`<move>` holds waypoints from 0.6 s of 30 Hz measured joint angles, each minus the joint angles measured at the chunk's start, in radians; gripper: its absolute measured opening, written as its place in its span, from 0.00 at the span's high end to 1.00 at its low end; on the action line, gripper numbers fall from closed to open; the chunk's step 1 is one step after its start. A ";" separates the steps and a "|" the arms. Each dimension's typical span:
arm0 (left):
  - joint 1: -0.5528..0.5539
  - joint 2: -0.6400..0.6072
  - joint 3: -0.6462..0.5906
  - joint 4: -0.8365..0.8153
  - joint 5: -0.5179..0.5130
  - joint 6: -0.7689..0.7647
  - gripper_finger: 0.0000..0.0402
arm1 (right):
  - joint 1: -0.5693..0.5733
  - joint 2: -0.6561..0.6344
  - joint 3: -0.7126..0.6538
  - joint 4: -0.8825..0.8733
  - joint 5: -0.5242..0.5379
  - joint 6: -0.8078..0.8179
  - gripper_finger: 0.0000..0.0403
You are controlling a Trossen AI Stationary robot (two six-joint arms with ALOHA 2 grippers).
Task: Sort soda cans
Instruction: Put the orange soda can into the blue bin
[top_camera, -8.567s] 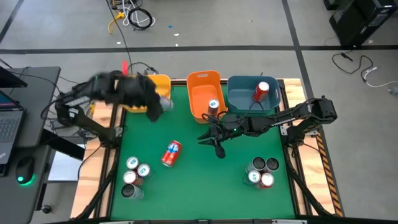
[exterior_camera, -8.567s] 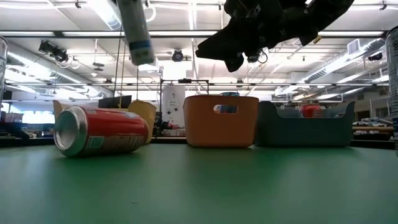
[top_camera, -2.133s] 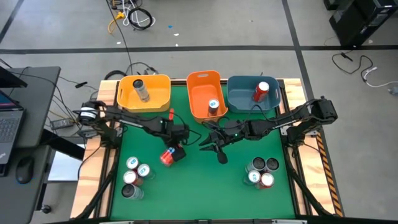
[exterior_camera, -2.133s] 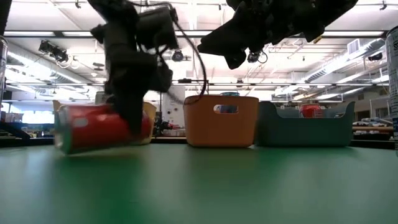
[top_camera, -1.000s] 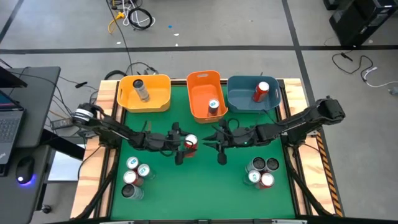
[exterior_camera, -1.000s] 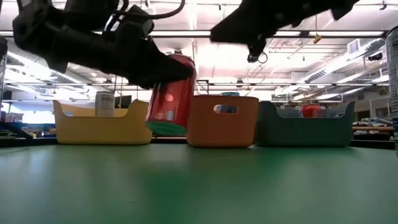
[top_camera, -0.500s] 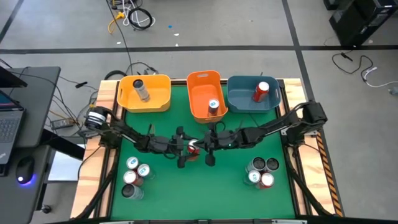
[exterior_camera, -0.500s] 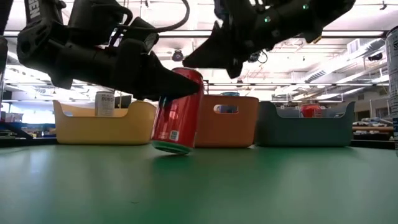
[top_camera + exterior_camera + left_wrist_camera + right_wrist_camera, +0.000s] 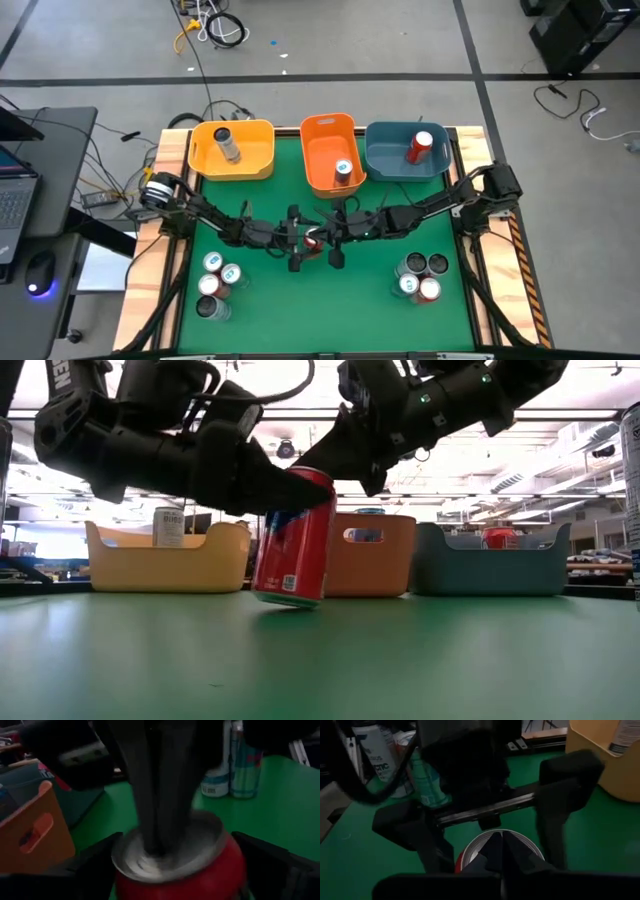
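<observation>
The red can (image 9: pixel 293 540) stands near the middle of the green table (image 9: pixel 370 300), tilted off upright in the low view, its base rim on the surface. It sits in front of the orange bin (image 9: pixel 330 150), well apart from the clusters of standing cans at the near left (image 9: pixel 214 283) and near right (image 9: pixel 420 277).

A thin metal can of this sort is judged light if empty, stiff along its length but easy to dent at the sidewall, and smooth enough to slip. The safest hold looks to be across the middle of the body with pads flat on opposite sides; a pinch on the rim would give little purchase, and a tilted can may topple when let go.

The left gripper (image 9: pixel 295 240) brackets the can's upper part with its fingers (image 9: pixel 95 862) spread wide on either side; whether they press the can cannot be told from these views. The right gripper (image 9: pixel 335 240) is clenched tight, its closed tips (image 9: pixel 499 845) on the silver top of the can.

Behind, the yellow bin (image 9: pixel 232 150) holds a grey can, the orange bin a dark bluish one, and the blue bin (image 9: pixel 405 150) a red one, so this can likely belongs in the blue bin
</observation>
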 joint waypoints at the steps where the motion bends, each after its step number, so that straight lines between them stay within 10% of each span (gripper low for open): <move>1: -0.003 -0.001 0.002 0.002 -0.001 0.001 0.04 | 0.001 0.000 0.000 -0.003 -0.002 0.000 1.00; 18: -0.019 -0.068 0.012 -0.171 -0.031 0.013 0.12 | 0.005 0.000 -0.001 0.003 -0.004 -0.007 1.00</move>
